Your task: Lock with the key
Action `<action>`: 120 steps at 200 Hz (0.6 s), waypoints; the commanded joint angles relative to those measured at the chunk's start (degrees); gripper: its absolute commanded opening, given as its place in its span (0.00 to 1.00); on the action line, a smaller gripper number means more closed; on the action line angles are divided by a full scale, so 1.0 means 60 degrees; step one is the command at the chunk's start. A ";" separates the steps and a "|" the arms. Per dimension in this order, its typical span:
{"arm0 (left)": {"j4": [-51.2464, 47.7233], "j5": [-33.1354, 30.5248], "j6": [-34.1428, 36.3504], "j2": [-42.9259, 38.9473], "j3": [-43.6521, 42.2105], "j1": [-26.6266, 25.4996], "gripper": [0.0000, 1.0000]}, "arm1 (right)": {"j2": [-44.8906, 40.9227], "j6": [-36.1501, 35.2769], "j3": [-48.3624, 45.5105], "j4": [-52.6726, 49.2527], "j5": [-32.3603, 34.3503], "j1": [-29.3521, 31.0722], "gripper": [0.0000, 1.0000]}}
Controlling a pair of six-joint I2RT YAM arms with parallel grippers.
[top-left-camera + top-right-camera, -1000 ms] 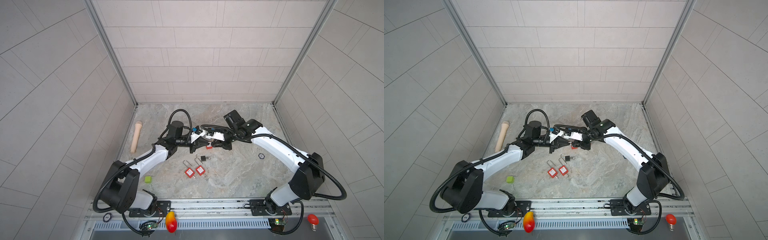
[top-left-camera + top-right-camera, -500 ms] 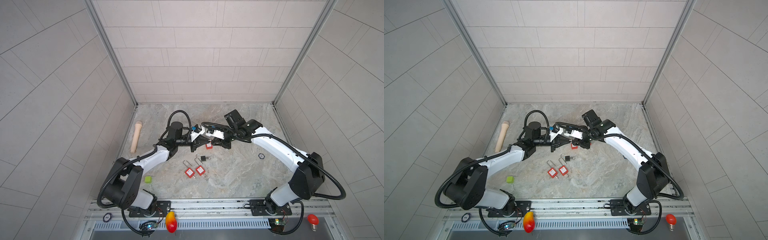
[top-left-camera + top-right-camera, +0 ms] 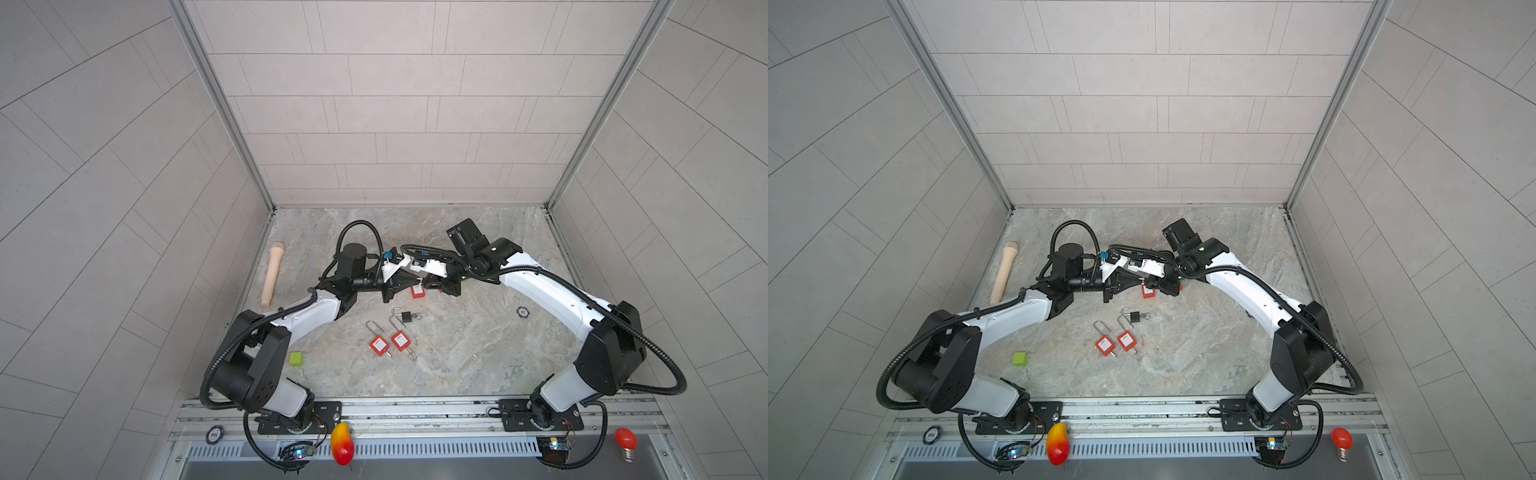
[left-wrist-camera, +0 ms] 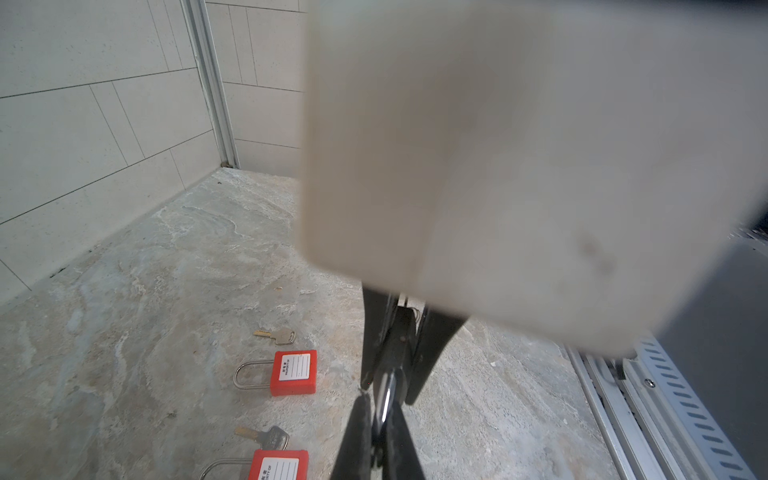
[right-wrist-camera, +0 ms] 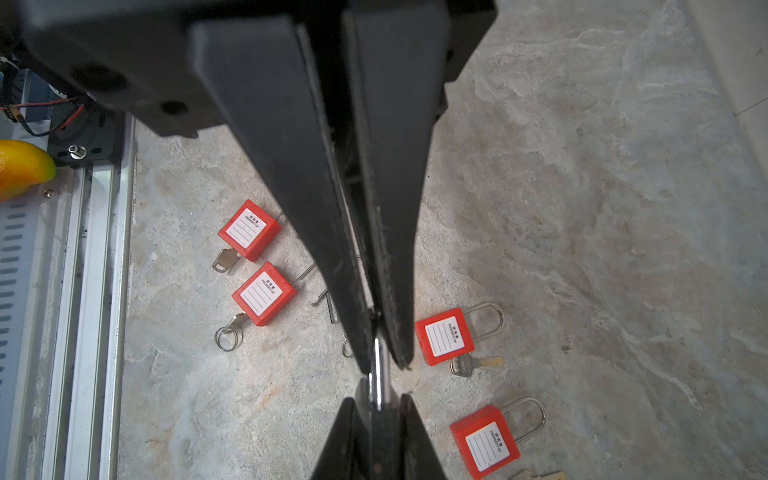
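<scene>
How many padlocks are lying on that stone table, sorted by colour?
Red padlocks: 4
Black padlock: 1
Total: 5
Not counted: the metal piece pinched between the left gripper and the right gripper, too hidden to identify.

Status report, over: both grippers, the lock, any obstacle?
Left gripper shut on metal part; key or shackle, cannot tell. Right gripper shut on black piece meeting it. Red padlock lies close by, not blocking.

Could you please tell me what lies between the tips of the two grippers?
A small metal piece, silver with a black end, pinched by the left gripper and right gripper tip to tip; both wrist views show it.
</scene>
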 commanded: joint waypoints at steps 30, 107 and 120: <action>0.0299 0.0352 -0.0070 0.0058 0.0480 -0.0597 0.00 | 0.0747 0.0225 0.1172 0.1666 -0.2303 0.0488 0.00; -0.0719 0.0290 0.0603 -0.0452 0.0527 -0.0182 0.00 | 0.0707 -0.0383 0.1510 0.0069 -0.1724 0.0243 0.11; -0.0824 0.0313 0.0618 -0.0606 0.0484 0.0003 0.00 | 0.0525 -0.0414 0.1388 -0.0258 -0.1538 0.0071 0.22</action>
